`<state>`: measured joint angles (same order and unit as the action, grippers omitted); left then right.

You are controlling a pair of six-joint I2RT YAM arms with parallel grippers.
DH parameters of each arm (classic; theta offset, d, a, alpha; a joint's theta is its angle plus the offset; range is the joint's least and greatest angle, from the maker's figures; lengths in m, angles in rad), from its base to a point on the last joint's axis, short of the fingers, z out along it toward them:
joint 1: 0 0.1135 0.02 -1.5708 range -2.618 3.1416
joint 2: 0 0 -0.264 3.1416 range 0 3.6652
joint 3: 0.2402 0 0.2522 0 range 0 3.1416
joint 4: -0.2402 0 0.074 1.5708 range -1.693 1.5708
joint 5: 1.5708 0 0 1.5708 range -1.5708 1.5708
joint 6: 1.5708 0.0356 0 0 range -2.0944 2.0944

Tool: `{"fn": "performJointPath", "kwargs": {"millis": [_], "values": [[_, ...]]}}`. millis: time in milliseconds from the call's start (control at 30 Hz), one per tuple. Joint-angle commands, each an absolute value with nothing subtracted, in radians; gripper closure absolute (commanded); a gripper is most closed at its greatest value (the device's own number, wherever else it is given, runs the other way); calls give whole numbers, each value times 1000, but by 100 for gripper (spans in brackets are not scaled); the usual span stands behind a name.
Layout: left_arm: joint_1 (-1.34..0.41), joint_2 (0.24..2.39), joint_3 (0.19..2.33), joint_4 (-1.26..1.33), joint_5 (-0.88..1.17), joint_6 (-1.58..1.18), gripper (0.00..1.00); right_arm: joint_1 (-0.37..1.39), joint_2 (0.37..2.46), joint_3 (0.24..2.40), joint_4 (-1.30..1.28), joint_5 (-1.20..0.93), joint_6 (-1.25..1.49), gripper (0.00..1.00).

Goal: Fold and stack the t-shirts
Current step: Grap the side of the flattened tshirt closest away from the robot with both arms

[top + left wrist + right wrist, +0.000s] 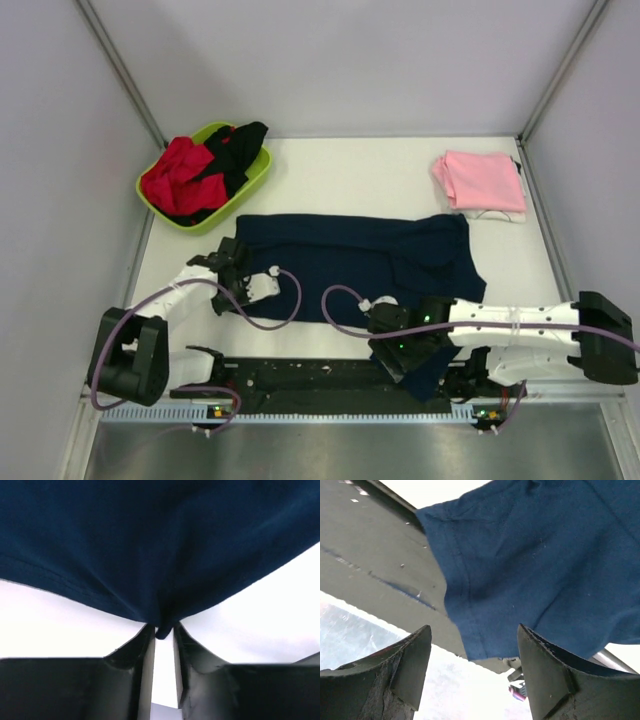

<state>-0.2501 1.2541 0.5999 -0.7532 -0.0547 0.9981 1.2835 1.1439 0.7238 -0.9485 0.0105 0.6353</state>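
A dark navy t-shirt (pixel 360 262) lies spread across the middle of the table, with one sleeve hanging over the near edge. My left gripper (pixel 234 258) is at the shirt's left edge. In the left wrist view it (pixel 164 630) is shut on a pinch of the navy cloth (pixel 160 545). My right gripper (pixel 402 350) is over the near sleeve. In the right wrist view it (pixel 475 650) is open and empty, and the sleeve hem (pixel 520 570) lies just beyond its tips. A folded light pink t-shirt (pixel 482 180) lies at the back right. Red (pixel 175 175) and black (pixel 232 150) shirts sit crumpled in the basin.
A lime green basin (pixel 252 180) stands at the back left. White walls close in the table on three sides. A dark rail (pixel 300 378) runs along the near edge by the arm bases, and purple cables loop over the table.
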Motion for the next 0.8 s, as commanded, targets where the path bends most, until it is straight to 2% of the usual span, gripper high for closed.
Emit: {"fn": "performJointPath", "kwargs": {"millis": [0, 33, 133, 200, 267, 367, 400, 533, 633, 700, 767], "values": [[-247, 1247, 586, -650, -68, 1011, 94, 1345, 1225, 698, -787, 52, 762, 31], [-247, 1229, 584, -647, -60, 1012, 100, 1348, 1244, 698, -781, 60, 761, 31], [-247, 1210, 603, -652, -54, 983, 100, 1348, 1296, 670, -772, 110, 765, 32], [-247, 1213, 626, -666, -60, 951, 100, 1347, 1328, 651, -759, 118, 767, 38], [-247, 1207, 644, -698, -60, 937, 100, 1348, 1351, 635, -753, 109, 778, 55], [-247, 1189, 669, -745, -74, 924, 100, 1347, 1318, 608, -755, 124, 807, 90], [-247, 1189, 679, -758, -81, 920, 100, 1341, 1298, 609, -765, 132, 808, 98], [-247, 1193, 738, -788, -103, 916, 100, 1241, 1218, 731, -920, 216, 706, 100], [-247, 1224, 808, -766, -113, 926, 100, 1068, 1166, 837, -966, 238, 515, 100], [-247, 1268, 863, -749, -120, 925, 100, 889, 1166, 876, -939, 113, 419, 100], [-247, 1331, 919, -744, -126, 920, 100, 795, 1204, 946, -943, 37, 372, 100]]}}
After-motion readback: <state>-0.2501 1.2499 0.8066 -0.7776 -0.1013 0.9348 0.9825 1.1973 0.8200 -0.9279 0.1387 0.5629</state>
